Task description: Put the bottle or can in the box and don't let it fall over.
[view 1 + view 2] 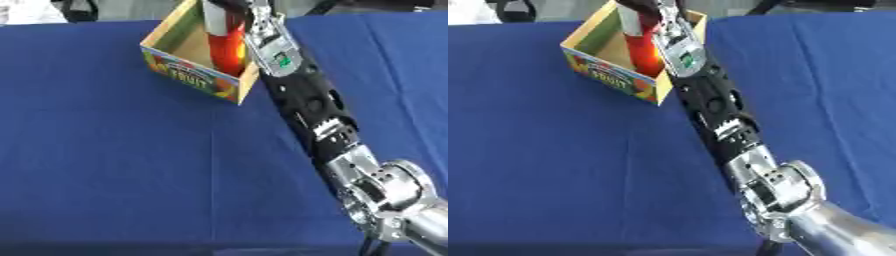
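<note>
One blue cloth-covered table [105,165] fills nearly the whole of both views. Across it, from the lower right corner up to the top centre, the robot's right arm [311,107] is stretched, black along the forearm and silver at the joint nearest the camera. At the far edge of the table a small open cardboard box [194,77] is set at an angle, a fruit print and the word FRUIT on its near wall, green on the inner walls and tan on the floor. Inside the box, against its right-hand wall, a red and orange bottle [226,47] stands upright, its lower end below the rim and its upper part, paler near the top, reaching out of frame. The right hand [661,12] is seen at the bottle's upper part, mostly cut off by the top edge; dark fingers appear to be still round the bottle, but the hand is judged to be open. The left hand is not seen in either view.

Whether the bottle's base is resting on the box floor cannot be told. If it is knocked by the hand, a topple against the wall is likely. The light box could also be dragged or tipped by the forearm pressing on its right wall.

More of the hand is shown in the right eye view; in the left eye view the box's right corner is clearer.
</note>
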Controlling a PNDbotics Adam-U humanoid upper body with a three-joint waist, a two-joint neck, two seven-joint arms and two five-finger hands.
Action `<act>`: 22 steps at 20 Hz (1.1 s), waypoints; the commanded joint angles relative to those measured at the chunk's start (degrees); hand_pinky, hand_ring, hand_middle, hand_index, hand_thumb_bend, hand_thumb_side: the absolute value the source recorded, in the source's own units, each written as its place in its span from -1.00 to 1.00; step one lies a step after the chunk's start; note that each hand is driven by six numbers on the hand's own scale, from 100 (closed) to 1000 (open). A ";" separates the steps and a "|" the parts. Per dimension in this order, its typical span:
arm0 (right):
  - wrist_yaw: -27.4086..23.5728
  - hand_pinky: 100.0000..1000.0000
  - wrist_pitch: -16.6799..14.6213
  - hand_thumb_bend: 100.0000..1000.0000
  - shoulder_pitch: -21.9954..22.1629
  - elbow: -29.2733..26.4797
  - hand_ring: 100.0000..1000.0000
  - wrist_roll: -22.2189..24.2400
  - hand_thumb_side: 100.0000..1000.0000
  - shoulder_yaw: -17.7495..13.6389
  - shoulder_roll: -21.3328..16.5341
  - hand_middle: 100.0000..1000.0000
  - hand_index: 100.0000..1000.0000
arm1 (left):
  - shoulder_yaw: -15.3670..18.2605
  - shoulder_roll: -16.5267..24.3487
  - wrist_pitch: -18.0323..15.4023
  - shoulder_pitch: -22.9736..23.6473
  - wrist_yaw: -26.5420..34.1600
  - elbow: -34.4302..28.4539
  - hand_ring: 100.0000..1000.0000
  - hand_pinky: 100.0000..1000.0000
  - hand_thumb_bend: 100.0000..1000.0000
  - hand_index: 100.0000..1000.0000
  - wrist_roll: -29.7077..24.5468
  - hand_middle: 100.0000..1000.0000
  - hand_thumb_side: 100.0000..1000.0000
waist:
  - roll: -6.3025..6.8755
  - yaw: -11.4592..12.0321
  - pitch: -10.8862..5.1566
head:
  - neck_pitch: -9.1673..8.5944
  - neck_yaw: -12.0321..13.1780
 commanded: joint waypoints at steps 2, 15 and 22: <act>1.54 0.81 1.06 1.00 -1.60 -1.82 1.00 -0.07 -0.04 -0.63 -1.13 1.00 0.93 | 0.21 0.78 -0.03 -0.36 0.08 -1.13 1.00 0.39 -0.13 0.65 -0.15 0.79 0.76 | 0.18 -0.03 -1.49 | -0.30 0.10; -1.72 0.78 0.46 1.00 -2.05 -5.60 1.00 -0.48 -0.20 -1.28 -2.37 1.00 0.91 | 0.25 1.16 0.09 0.31 0.18 -0.87 1.00 0.39 -0.13 0.65 -0.30 0.79 0.76 | 0.13 -0.48 -4.28 | 1.12 0.43; -5.69 0.74 0.80 1.00 -2.47 -7.53 1.00 0.04 -0.30 -1.19 -3.92 1.00 0.88 | 0.24 1.65 0.09 0.93 0.26 -0.65 1.00 0.39 -0.13 0.64 -0.28 0.79 0.76 | 0.20 -1.05 -6.33 | 1.90 0.93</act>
